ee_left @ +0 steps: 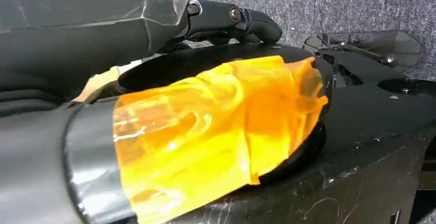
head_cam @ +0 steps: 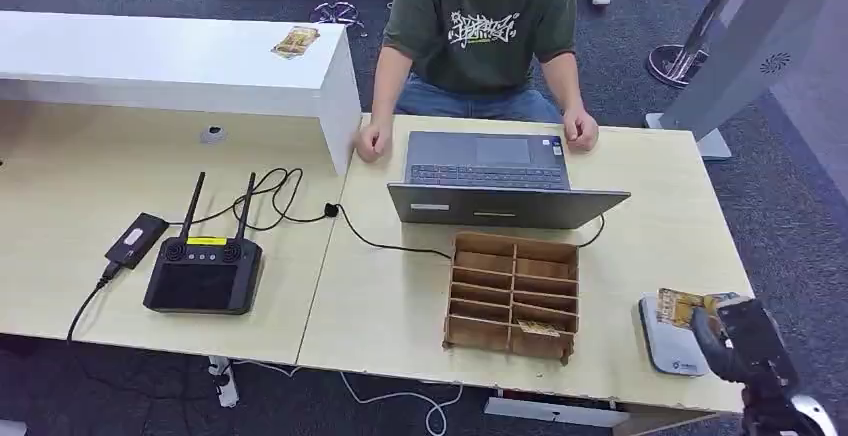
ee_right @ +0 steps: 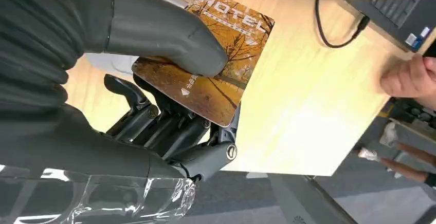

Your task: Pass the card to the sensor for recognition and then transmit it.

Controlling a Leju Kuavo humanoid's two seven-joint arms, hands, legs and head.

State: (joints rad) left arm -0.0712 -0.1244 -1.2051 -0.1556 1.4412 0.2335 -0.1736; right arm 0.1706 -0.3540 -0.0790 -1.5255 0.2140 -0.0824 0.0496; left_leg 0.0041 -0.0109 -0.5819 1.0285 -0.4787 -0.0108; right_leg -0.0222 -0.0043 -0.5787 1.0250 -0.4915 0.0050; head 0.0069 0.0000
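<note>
My right hand (head_cam: pixel 742 344) hovers at the table's front right corner and pinches a hotel key card (head_cam: pixel 684 306) printed with an autumn scene. In the right wrist view the thumb (ee_right: pixel 164 34) presses on top of the card (ee_right: pixel 229 75) and the dark fingers (ee_right: pixel 175 131) support it from below. The card lies just above the flat grey sensor pad (head_cam: pixel 668 353); whether it touches the pad I cannot tell. The left hand (ee_left: pixel 234 18) hangs beside the robot's body, its grip unclear.
A wooden compartment box (head_cam: pixel 513 294) holding one card (head_cam: pixel 538 328) stands left of the sensor. Behind it is an open laptop (head_cam: pixel 490 171), with a seated person's hands (head_cam: pixel 581 134) at its sides. A black antenna device (head_cam: pixel 203 274) and cables lie left. Another card (head_cam: pixel 295 42) rests on the white counter.
</note>
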